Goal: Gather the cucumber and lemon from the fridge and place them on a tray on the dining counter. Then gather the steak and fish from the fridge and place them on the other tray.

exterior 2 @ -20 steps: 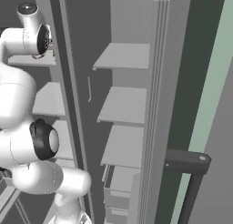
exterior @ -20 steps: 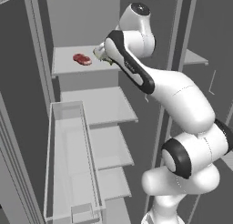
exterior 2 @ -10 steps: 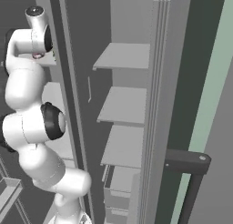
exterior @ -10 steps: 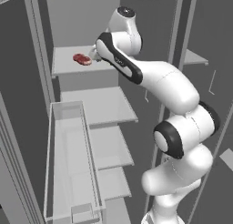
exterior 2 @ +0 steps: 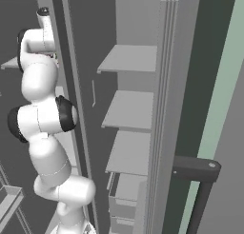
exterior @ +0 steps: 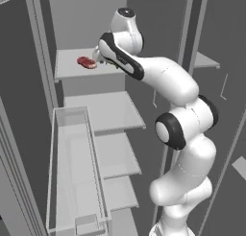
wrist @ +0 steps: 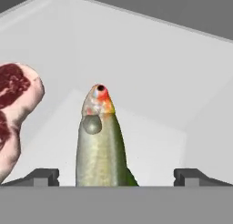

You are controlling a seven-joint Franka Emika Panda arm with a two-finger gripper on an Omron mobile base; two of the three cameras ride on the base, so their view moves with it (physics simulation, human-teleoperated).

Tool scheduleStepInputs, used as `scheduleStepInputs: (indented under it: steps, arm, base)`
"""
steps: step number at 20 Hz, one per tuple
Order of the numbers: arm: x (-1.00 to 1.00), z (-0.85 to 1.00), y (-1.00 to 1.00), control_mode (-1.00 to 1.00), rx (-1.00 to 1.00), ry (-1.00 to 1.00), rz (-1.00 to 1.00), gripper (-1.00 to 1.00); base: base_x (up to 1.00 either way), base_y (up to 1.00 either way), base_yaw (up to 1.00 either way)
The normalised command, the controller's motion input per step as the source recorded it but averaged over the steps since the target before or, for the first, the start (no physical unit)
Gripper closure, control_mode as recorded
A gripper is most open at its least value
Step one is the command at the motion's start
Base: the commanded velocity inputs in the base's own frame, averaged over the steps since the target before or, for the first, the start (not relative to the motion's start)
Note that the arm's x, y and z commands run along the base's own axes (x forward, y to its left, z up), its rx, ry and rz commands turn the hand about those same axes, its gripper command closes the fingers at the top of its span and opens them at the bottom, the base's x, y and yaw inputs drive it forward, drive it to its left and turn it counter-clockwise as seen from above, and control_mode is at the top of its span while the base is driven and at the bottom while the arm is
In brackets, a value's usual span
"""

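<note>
Arm has swung further into fridge top shelf point(exterior: 72, 69); tool point(wrist: 116, 175) jaws wide apart, straddling fish point(wrist: 100, 145), steak point(wrist: 16, 109) beside; grab next.

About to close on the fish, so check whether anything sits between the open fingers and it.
Nothing visible does. In the hand view the fish lies lengthwise between the two fingertips of the open gripper, with bare shelf on either side of it. The steak lies off to the left, outside the fingers, apart from the fish.

Two base views from behind, flanking the arm point(exterior: 168, 81), facing fridge shelves point(exterior: 103, 110), hand view close over fish point(wrist: 100, 145)
</note>
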Motion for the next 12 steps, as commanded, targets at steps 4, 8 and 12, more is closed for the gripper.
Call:
scheduleStepInputs:
  steps: [4,8,12]
  arm:
    - [0.48,-0.06,0.06,-1.0,-0.02,0.05,-0.04,-1.0]
    - [0.14,-0.11,0.11,-1.0,-0.05,0.0,-0.02,-1.0]
    - [-0.25,-0.14,0.0,-1.0,-0.03,0.0,-0.03,-1.0]
  base:
    - [0.0,0.0,0.0]
    - [0.0,0.0,0.0]
    - [0.0,0.0,0.0]
